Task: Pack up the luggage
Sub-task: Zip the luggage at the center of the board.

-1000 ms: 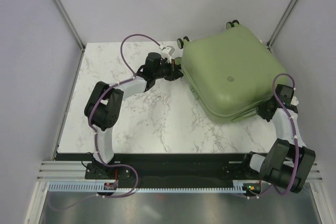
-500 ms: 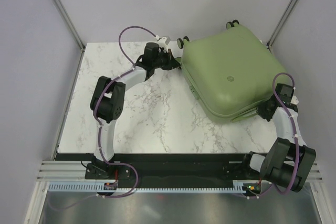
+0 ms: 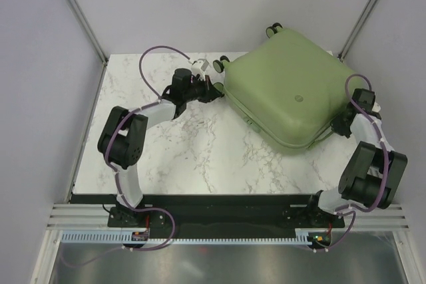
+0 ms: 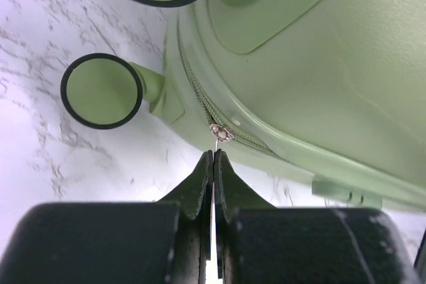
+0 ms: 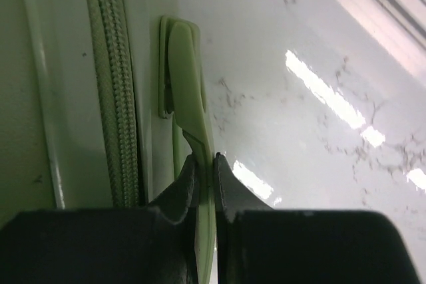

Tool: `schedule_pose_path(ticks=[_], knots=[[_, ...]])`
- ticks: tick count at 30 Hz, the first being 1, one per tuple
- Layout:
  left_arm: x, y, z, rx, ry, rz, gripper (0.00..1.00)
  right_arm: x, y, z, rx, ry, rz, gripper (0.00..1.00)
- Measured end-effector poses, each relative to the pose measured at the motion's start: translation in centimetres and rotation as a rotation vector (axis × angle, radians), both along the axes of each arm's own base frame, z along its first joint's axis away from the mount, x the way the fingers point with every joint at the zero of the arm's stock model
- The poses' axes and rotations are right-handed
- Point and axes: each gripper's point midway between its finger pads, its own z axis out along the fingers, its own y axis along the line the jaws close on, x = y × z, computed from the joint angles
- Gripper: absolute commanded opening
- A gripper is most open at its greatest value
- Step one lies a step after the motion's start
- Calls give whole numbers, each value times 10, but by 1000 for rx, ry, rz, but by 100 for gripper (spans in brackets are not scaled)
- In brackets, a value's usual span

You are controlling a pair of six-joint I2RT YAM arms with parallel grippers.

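Note:
The luggage [image 3: 293, 91], a sage-green hard-shell suitcase, lies closed and flat at the back right of the marble table. My left gripper [image 3: 214, 89] is at its left edge near the wheels. In the left wrist view this gripper [image 4: 213, 154] is shut on the thin silver zipper pull [image 4: 220, 132], where the zipper runs along the shell [image 4: 319, 64]. My right gripper [image 3: 338, 124] is at the suitcase's right side. In the right wrist view it [image 5: 205, 159] is shut on the flat green side handle [image 5: 190, 91], beside the closed zipper [image 5: 110, 98].
Green wheels with black rims [image 4: 102, 91] stick out beside the left gripper, and another pair [image 3: 273, 29] hangs over the table's back edge. Grey walls with metal posts close in the table on the left, back and right. Bare marble [image 3: 200, 151] lies in front of the suitcase.
The suitcase has swung, its wheel end going left. My left gripper moved left with the zipper pull. My right gripper moved toward the back with the side handle.

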Motion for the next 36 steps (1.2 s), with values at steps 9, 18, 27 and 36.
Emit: schedule_pose_path(ticks=[9, 18, 27, 36], knots=[[-69, 14, 9, 64, -47, -70, 2, 58, -19, 0, -52, -43, 163, 0], [-129, 43, -21, 141, 50, -42, 2, 78, -21, 0, -59, -85, 233, 0], [-121, 44, -32, 141, 72, -39, 36, 79, -20, 0, -61, -90, 244, 0], [-109, 9, -14, 22, 7, -182, 65, 80, -17, 0, -39, -114, 255, 0]])
